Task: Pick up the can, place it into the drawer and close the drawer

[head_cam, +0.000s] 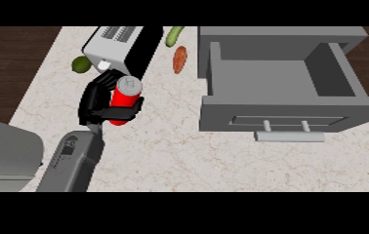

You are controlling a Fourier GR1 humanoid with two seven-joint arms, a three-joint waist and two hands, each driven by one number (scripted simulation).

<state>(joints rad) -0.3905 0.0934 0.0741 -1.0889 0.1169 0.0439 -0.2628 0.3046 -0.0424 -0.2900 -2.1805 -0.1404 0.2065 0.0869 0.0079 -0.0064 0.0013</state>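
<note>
Red can: roughly upright at 9 o'clock of open grey drawer; left hand curled round it, evidently for carrying; toaster at can's 12 o'clock; drawer stands pulled out to receive it; right hand unseen.

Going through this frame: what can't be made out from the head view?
The right hand: nowhere in the head view.
The can: lower part hidden by the left hand curled round it.
The green fruit beside the toaster: too small to name.
The toaster's far end: cut off by the upper edge.
The grey shape, lower left: cut by the edge; unidentifiable.
</note>
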